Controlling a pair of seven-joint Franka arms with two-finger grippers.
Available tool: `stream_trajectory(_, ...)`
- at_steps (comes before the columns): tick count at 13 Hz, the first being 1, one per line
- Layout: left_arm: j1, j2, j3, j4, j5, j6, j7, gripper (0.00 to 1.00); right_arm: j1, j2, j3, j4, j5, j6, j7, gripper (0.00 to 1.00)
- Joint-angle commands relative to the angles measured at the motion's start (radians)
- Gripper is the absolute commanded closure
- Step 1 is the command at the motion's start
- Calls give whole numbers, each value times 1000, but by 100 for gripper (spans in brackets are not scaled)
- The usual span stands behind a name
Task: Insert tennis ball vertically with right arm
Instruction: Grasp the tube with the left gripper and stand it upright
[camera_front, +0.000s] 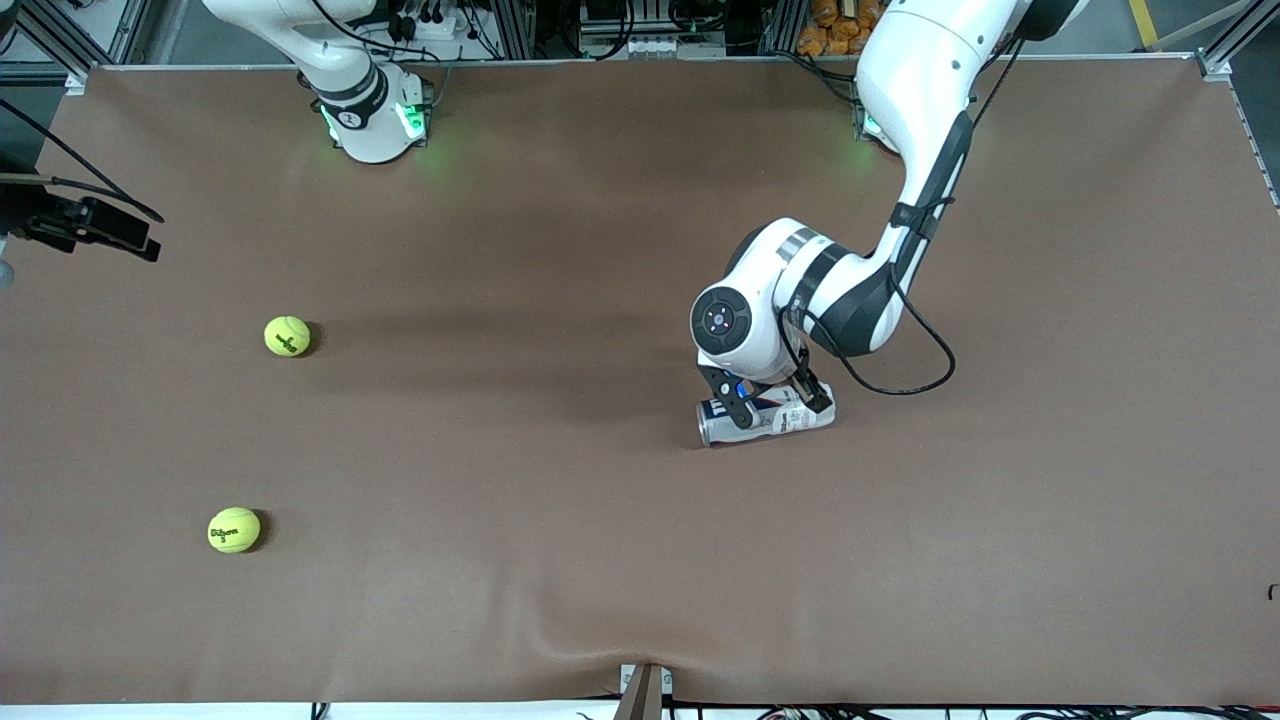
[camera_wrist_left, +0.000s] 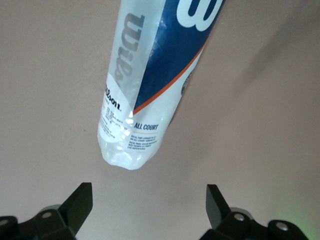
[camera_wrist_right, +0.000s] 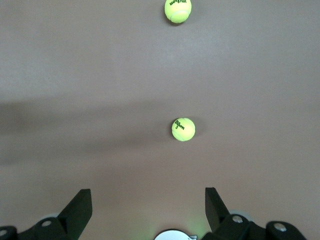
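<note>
Two tennis balls, one ball can lying flat.

Worktop draped in brown cloth, wrinkle at near edge. Aluminium frame posts and tangled black cables along top. Soft shadows, even overhead light.

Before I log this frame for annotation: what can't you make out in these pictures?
- Right gripper: partly outside the front view; the right wrist view shows only its open finger ends.
- Wilson tennis ball can: the left gripper, open over it, covers its middle in the front view; the left wrist view's edge cuts off its mouth end.
- Two tennis balls: print too small to read fully.
</note>
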Motion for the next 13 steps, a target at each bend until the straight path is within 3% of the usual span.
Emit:
stream_trajectory(1,-6,19,0,25,33,-1,51,0,-2,29,-1,4,-10,34,5,0)
stream_trajectory(7,-9,59,0,24,142,54,223,0,31,29,1,-5,-9,22,5,0)
stream_trajectory(13,-24,84,-2,24,147,63,295,0,35,27,2,-12,-9,34,4,0)
